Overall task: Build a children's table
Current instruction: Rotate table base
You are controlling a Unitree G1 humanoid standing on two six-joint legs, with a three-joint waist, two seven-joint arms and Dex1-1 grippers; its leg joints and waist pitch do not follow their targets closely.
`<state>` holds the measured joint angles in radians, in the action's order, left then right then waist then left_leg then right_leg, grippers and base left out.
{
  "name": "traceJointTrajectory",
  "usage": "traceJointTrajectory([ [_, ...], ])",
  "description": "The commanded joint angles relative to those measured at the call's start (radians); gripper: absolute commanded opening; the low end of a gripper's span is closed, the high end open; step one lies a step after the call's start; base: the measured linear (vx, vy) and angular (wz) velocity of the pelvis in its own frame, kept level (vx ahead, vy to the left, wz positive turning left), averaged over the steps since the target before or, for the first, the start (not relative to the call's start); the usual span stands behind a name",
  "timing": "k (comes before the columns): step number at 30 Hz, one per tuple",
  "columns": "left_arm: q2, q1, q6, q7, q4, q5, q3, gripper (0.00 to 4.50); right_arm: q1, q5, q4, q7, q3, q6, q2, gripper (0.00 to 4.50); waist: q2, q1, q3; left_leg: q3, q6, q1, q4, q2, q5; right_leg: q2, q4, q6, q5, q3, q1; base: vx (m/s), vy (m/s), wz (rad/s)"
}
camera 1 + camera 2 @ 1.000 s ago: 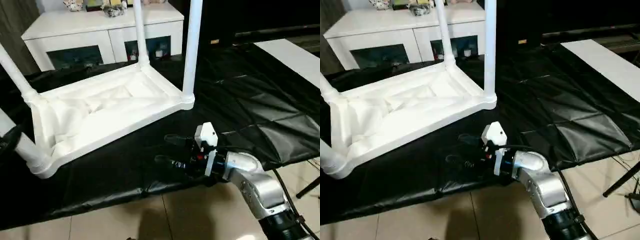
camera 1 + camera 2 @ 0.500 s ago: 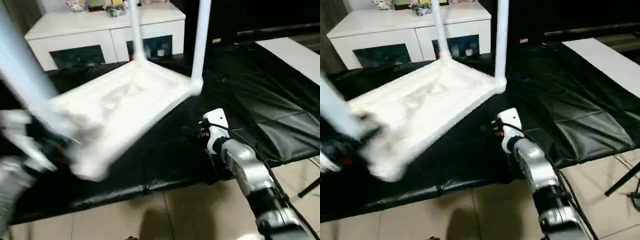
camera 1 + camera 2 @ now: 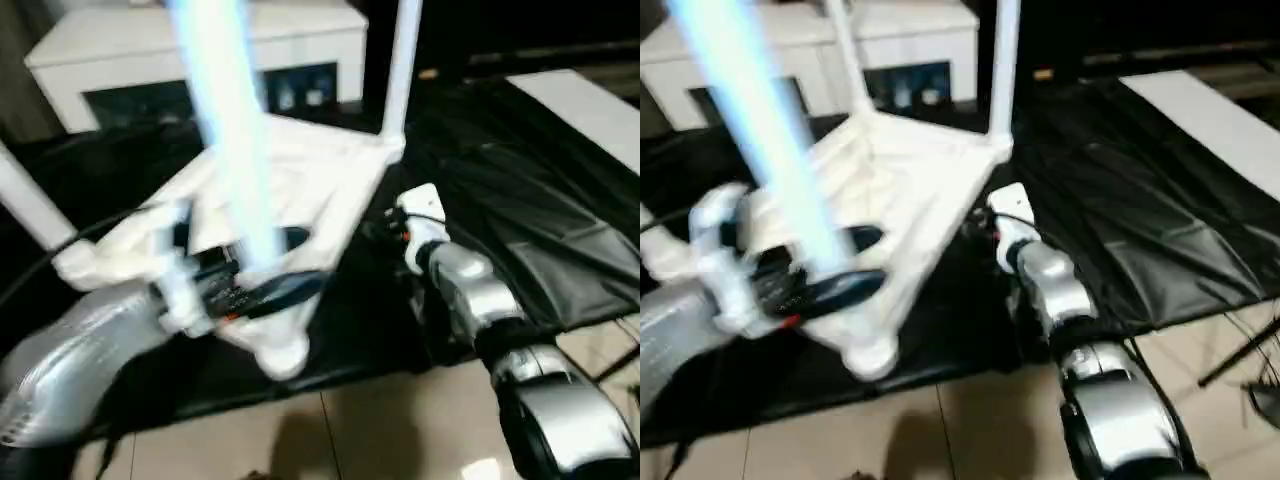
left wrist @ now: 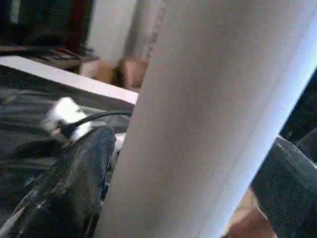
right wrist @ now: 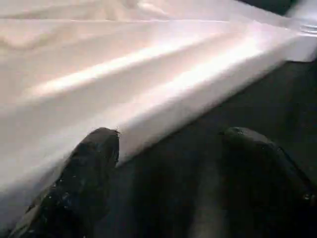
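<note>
**Upturned table, left gripper around a near leg**

I see the black-covered work table (image 3: 520,190) across the scene, with the white cabinet (image 3: 200,50) beyond its far edge. The children's table (image 3: 300,180) lies upside down on the black cover, left of centre, legs pointing up, its near corner raised, I think, though blur hides the contact. The near leg (image 3: 230,140) stands between the black fingers (image 4: 74,188) of the left gripper (image 3: 262,287); they sit spread on either side of the tube, and I cannot tell whether they press it. The right gripper (image 5: 168,163) is spread too, holding nothing, just beside the tabletop's right rim (image 5: 198,74).
</note>
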<state>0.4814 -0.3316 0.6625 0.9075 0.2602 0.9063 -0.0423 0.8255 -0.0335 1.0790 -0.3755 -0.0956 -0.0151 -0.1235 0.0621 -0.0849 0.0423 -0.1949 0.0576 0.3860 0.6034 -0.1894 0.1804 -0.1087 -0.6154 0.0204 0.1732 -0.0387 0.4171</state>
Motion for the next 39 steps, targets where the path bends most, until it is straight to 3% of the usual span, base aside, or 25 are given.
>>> traceJointTrajectory([
  [1,-0.009,-0.031,0.017,0.026,-0.008,-0.019,-0.041,4.45,0.029,0.023,0.043,-0.036,-0.022,-0.027,0.012,3.71,-0.008,0.007,-0.063,0.004,0.017,-0.024,-0.075,-0.02,0.268,-0.013,0.057,-0.237,0.211,0.018,-0.044,0.0,0.0,0.0],
  [4,-0.029,-0.058,0.024,0.039,-0.021,-0.031,-0.07,4.45,0.035,0.034,0.066,-0.069,-0.036,-0.049,0.03,3.71,-0.008,0.009,-0.065,0.005,0.017,-0.021,-0.073,-0.019,0.251,-0.013,0.053,-0.239,0.178,0.018,-0.047,0.0,0.0,0.0],
  [5,-0.048,-0.077,0.026,0.044,-0.034,-0.041,-0.091,4.45,0.039,0.032,0.077,-0.092,-0.035,-0.069,0.048,3.71,0.008,0.007,-0.067,0.005,0.019,-0.025,-0.072,-0.018,0.245,-0.012,0.05,-0.244,0.163,0.018,-0.045,0.0,0.0,0.0],
  [6,-0.058,-0.086,0.024,0.045,-0.042,-0.048,-0.103,4.45,0.042,0.026,0.085,-0.11,-0.029,-0.079,0.06,3.71,0.004,0.011,-0.068,0.003,0.015,-0.025,-0.071,-0.018,0.248,-0.01,0.053,-0.248,0.154,0.017,-0.043,0.0,0.0,0.0],
  [7,-0.071,-0.097,0.021,0.041,-0.051,-0.056,-0.114,4.45,0.041,0.021,0.085,-0.134,-0.028,-0.09,0.071,3.71,0.005,0.009,-0.068,0.002,0.013,-0.028,-0.07,-0.019,0.256,-0.009,0.053,-0.257,0.133,0.016,-0.043,0.0,0.0,0.0],
  [9,-0.079,-0.107,0.013,0.038,-0.063,-0.067,-0.123,4.45,0.042,0.02,0.088,-0.152,-0.027,-0.096,0.078,3.71,0.012,0.009,-0.071,0.005,0.004,-0.021,-0.069,-0.019,0.226,-0.012,0.045,-0.271,0.082,0.015,-0.051,0.0,0.0,0.0],
  [10,-0.095,-0.123,0.001,0.035,-0.082,-0.081,-0.133,4.45,0.037,0.015,0.087,-0.182,-0.026,-0.103,0.089,3.71,0.006,0.012,-0.072,0.004,-0.007,-0.02,-0.067,-0.019,0.214,-0.01,0.045,-0.281,0.056,0.013,-0.052,0.0,0.0,0.0],
  [11,-0.118,-0.145,-0.014,0.039,-0.11,-0.095,-0.147,4.45,0.028,0.014,0.083,-0.215,-0.033,-0.112,0.101,3.71,0.017,0.011,-0.07,0.003,-0.011,-0.023,-0.067,-0.019,0.226,-0.01,0.047,-0.287,0.057,0.012,-0.05,0.0,0.0,0.0],
  [13,-0.133,-0.158,-0.02,0.045,-0.127,-0.1,-0.156,4.45,0.022,0.014,0.079,-0.236,-0.039,-0.118,0.109,3.71,0.013,0.011,-0.07,0.003,-0.015,-0.022,-0.068,-0.02,0.237,-0.012,0.047,-0.296,0.067,0.012,-0.054,0.0,0.0,0.0],
  [16,-0.164,-0.185,-0.037,0.047,-0.158,-0.125,-0.169,4.45,0.015,0.01,0.08,-0.274,-0.043,-0.144,0.122,3.71,0.017,0.011,-0.069,0.004,-0.014,-0.023,-0.068,-0.021,0.252,-0.013,0.049,-0.298,0.084,0.012,-0.054,0.0,0.0,0.0],
  [18,-0.187,-0.206,-0.054,0.036,-0.189,-0.148,-0.167,4.45,0.022,-0.013,0.073,-0.273,-0.009,-0.161,0.129,3.71,0.017,0.012,-0.07,0.006,-0.015,-0.024,-0.069,-0.022,0.256,-0.014,0.049,-0.3,0.085,0.012,-0.055,0.0,0.0,0.0],
  [20,-0.18,-0.21,-0.082,0.02,-0.211,-0.182,-0.157,4.45,0.037,-0.015,0.063,-0.212,0.022,-0.181,0.103,3.71,0.016,0.014,-0.068,0.007,-0.017,-0.021,-0.071,-0.021,0.253,-0.014,0.051,-0.299,0.086,0.012,-0.056,0.0,0.0,0.0],
  [24,-0.162,-0.192,-0.09,0.008,-0.207,-0.179,-0.118,4.45,0.043,0.028,0.065,-0.089,0.03,-0.2,0.036,3.71,0.016,0.016,-0.07,0.007,-0.009,-0.024,-0.068,-0.018,0.225,-0.013,0.05,-0.293,0.084,0.011,-0.056,0.0,0.0,0.0],
  [26,-0.149,-0.17,-0.079,0.005,-0.184,-0.163,-0.09,4.45,0.041,0.043,0.081,0.007,0.047,-0.208,-0.011,3.71,0.006,0.017,-0.072,0.005,-0.012,-0.021,-0.065,-0.015,0.206,-0.011,0.05,-0.292,0.074,0.012,-0.059,0.0,0.0,0.0],
  [27,-0.146,-0.165,-0.076,0.005,-0.179,-0.162,-0.086,4.45,0.04,0.037,0.085,0.02,0.057,-0.207,-0.018,3.71,0.007,0.018,-0.072,0.006,-0.013,-0.02,-0.064,-0.014,0.2,-0.013,0.049,-0.291,0.073,0.012,-0.06,0.0,0.0,0.0],
  [28,-0.126,-0.137,-0.071,0.001,-0.153,-0.163,-0.066,4.45,0.032,0.009,0.107,0.073,0.102,-0.195,-0.062,3.71,-0.005,0.021,-0.073,0.006,-0.022,-0.017,-0.064,-0.015,0.195,-0.015,0.05,-0.289,0.078,0.013,-0.062,0.0,0.0,0.0],
  [31,-0.115,-0.118,-0.071,-0.003,-0.138,-0.164,-0.054,4.45,0.021,0.012,0.124,0.083,0.103,-0.182,-0.088,3.71,-0.004,0.025,-0.071,0.004,-0.039,-0.016,-0.062,-0.013,0.197,-0.012,0.053,-0.282,0.111,0.01,-0.059,0.0,0.0,0.0],
  [35,-0.101,-0.088,-0.053,-0.02,-0.087,-0.136,-0.019,4.45,-0.01,0.032,0.15,0.002,0.075,-0.165,-0.099,3.71,-0.002,0.032,-0.067,0.004,-0.038,-0.012,-0.064,-0.017,0.229,-0.013,0.057,-0.276,0.157,0.009,-0.059,0.0,0.0,0.0],
  [36,-0.102,-0.083,-0.048,-0.031,-0.073,-0.128,-0.008,4.45,-0.019,0.028,0.152,-0.034,0.072,-0.173,-0.09,3.71,0.001,0.033,-0.068,0.004,-0.041,-0.013,-0.063,-0.018,0.235,-0.014,0.056,-0.282,0.159,0.009,-0.058,0.0,0.0,0.0],
  [38,-0.106,-0.073,-0.042,-0.046,-0.056,-0.125,-0.002,4.45,-0.03,0.029,0.156,-0.07,0.076,-0.19,-0.067,3.71,-0.005,0.034,-0.068,0.003,-0.048,-0.011,-0.063,-0.02,0.234,-0.013,0.057,-0.294,0.152,0.009,-0.058,0.0,0.0,0.0],
  [39,-0.105,-0.067,-0.041,-0.051,-0.051,-0.13,-0.005,4.45,-0.033,0.032,0.158,-0.077,0.075,-0.195,-0.055,3.71,0.0,0.033,-0.067,0.003,-0.052,-0.011,-0.063,-0.021,0.23,-0.014,0.054,-0.298,0.151,0.008,-0.056,0.0,0.0,0.0],
])
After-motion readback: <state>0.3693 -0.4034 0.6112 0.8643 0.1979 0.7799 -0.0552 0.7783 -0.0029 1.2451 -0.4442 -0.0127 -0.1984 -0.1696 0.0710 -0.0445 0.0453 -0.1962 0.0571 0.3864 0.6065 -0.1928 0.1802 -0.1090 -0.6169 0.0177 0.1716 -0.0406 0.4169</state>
